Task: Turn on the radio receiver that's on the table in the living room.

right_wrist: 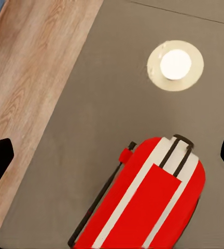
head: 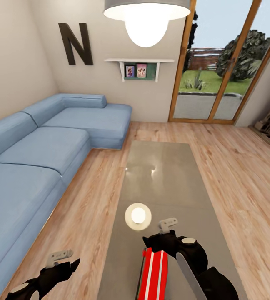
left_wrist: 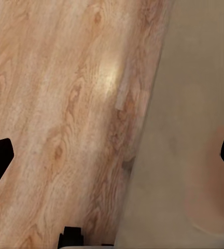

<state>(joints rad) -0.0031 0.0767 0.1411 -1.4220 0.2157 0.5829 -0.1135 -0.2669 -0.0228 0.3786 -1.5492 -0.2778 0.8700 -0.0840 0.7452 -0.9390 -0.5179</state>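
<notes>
At the bottom centre of the head view, the red radio receiver (head: pixel 153 273) lies on the glossy table (head: pixel 168 183), its long axis running up the frame. The right hand (head: pixel 158 241), fingers spread wide, hangs directly above it; the left hand (head: pixel 68 266), also open, hovers over the floor (head: pixel 89 208).

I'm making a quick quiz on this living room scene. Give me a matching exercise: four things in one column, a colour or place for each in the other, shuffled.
Things:
1. radio receiver
2. sofa
3. letter N
4. left tool

Descriptions:
a. blue
b. above the wood floor beside the table
c. red with white stripes
d. dark, on the beige wall

Pairs: 1-c, 2-a, 3-d, 4-b
</notes>
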